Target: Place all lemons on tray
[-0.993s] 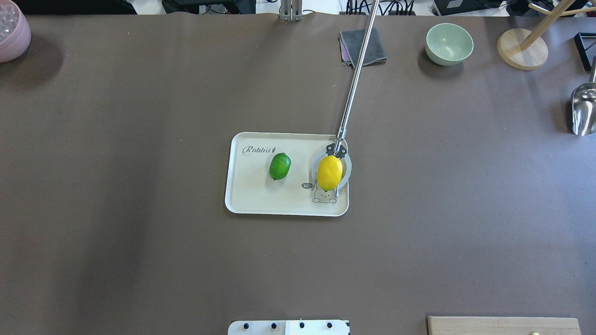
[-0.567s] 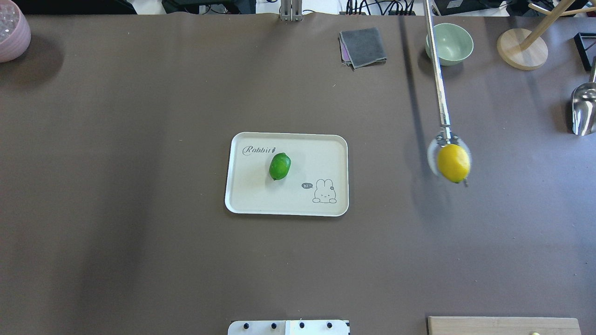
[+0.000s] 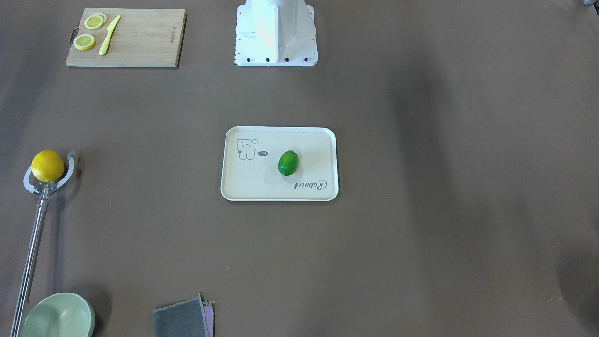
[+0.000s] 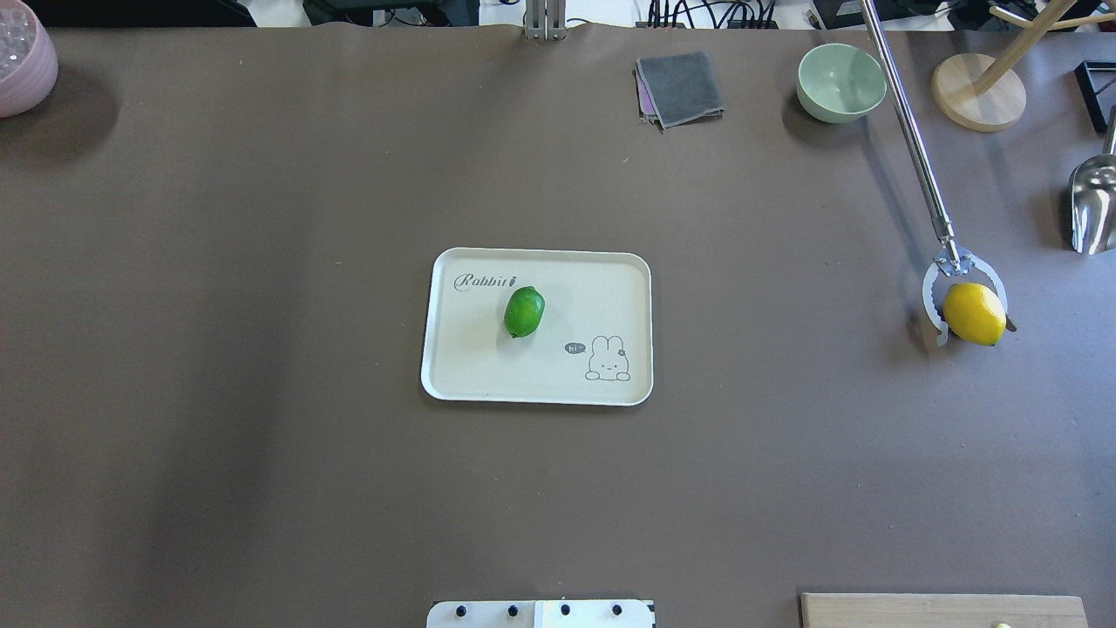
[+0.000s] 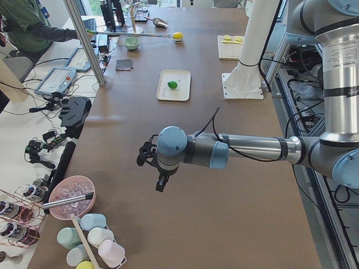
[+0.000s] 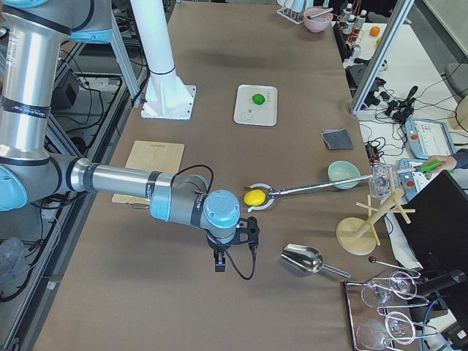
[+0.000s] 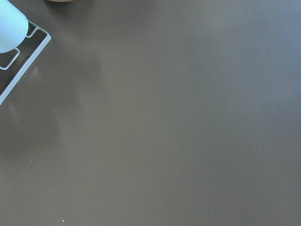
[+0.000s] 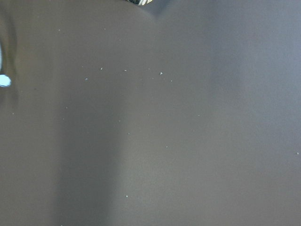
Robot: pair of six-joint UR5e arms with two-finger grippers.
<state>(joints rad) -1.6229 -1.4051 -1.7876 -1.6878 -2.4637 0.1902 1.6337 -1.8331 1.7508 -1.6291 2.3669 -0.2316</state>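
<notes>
The green lemon [image 4: 524,311] lies on the beige tray [image 4: 462,375], near its middle; it also shows in the front view [image 3: 288,163]. The yellow lemon [image 4: 974,314] is off the tray, far to its right, inside the claw of an operator's long metal grabber [image 4: 911,139]. In the front view that lemon [image 3: 47,165] is at the left edge. My left gripper [image 5: 157,176] hangs over bare table far from the tray. My right gripper [image 6: 219,262] hangs over the table a little short of the yellow lemon [image 6: 254,197]. I cannot tell whether either is open or shut.
A wooden cutting board [image 3: 140,42] with lemon slices and a yellow knife lies near the robot's base. A green bowl [image 4: 840,82], a grey cloth [image 4: 680,87], a wooden stand [image 4: 976,92] and a metal scoop [image 4: 1093,205] are at the far right.
The grabber lifted the yellow lemon off the tray's right part and carried it far right, off the tray. The green lemon and tray have not moved.
</notes>
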